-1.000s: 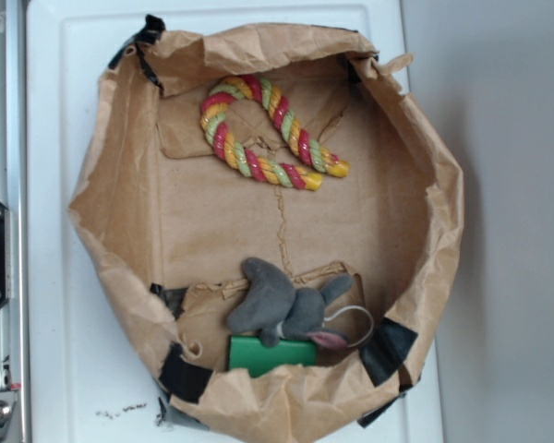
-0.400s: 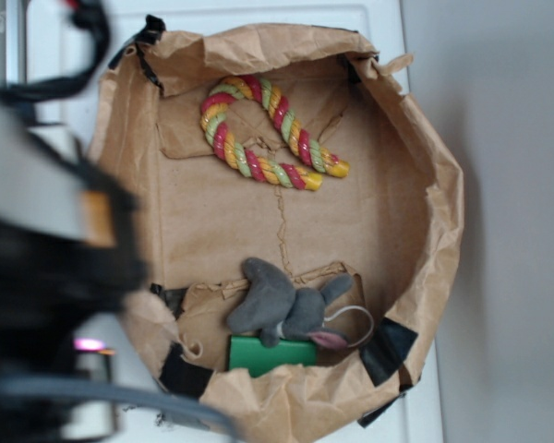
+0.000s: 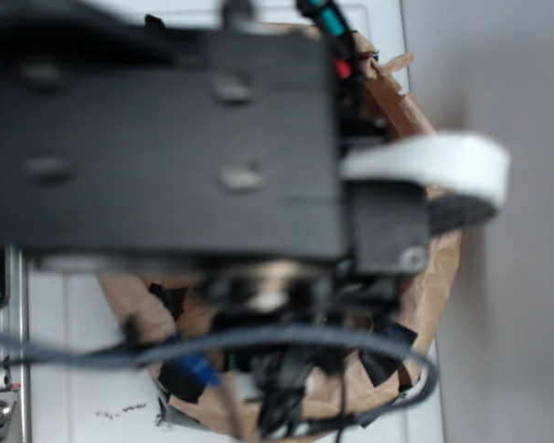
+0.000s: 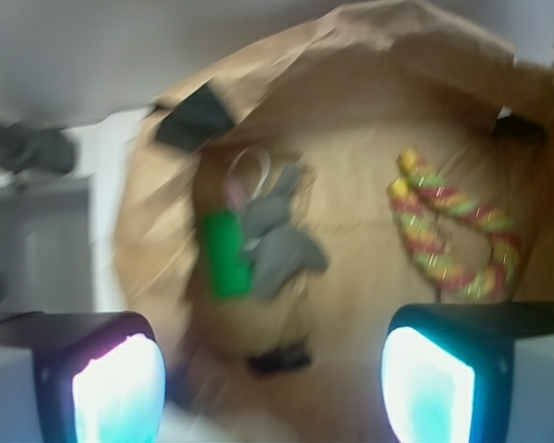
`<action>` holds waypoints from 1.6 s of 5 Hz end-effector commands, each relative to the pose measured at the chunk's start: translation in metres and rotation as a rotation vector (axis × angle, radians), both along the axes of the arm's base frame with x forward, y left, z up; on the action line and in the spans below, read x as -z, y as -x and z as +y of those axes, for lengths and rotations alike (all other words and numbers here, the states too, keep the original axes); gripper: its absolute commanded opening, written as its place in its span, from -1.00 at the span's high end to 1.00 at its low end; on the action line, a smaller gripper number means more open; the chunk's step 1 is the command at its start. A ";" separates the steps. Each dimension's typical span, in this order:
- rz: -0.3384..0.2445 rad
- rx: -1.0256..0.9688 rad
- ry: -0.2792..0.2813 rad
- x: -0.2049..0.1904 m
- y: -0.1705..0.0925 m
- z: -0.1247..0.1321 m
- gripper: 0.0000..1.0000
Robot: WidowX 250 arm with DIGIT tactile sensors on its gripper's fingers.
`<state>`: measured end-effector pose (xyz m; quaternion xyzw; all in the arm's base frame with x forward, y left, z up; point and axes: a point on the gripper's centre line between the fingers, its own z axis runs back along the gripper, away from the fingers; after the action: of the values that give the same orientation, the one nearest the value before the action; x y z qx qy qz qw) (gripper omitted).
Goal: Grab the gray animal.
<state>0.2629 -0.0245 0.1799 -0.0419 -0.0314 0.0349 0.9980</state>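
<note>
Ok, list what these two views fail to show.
- Exterior view: the blurred black arm covers nearly all of the paper-lined bin; the gray mouse, rope toy and green block are hidden.
- Wrist view: motion blur softens the gray mouse; its tail is faint.
- Wrist view: the gripper fingers are cut off by the bottom edge.

A crumpled brown paper bag (image 4: pixel 369 55), folded open into a shallow basin and patched at its rim with strips of black tape (image 4: pixel 196 116), fills the wrist view ahead of the pincer. Inside it, a twisted rope toy (image 4: pixel 448 242) in red, yellow and green lies curled ahead of the right-hand fingertip, while a flat green block (image 4: pixel 224 253) lies ahead and nearer the left-hand one. The bag rests on a white surface (image 3: pixel 83 369), seen at the lower left of the exterior view.
</note>
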 end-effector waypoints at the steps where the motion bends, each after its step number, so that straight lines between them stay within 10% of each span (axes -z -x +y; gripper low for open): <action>1: -0.063 -0.009 0.005 -0.015 -0.005 0.002 -1.00; 5: -0.057 0.104 0.025 0.070 -0.019 0.029 -1.00; 6: 0.028 0.248 0.140 0.089 -0.002 0.022 -1.00; 8: -0.162 0.192 0.138 0.103 0.010 -0.003 -1.00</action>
<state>0.2457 -0.0243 0.0674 -0.1186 -0.0835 -0.0549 0.9879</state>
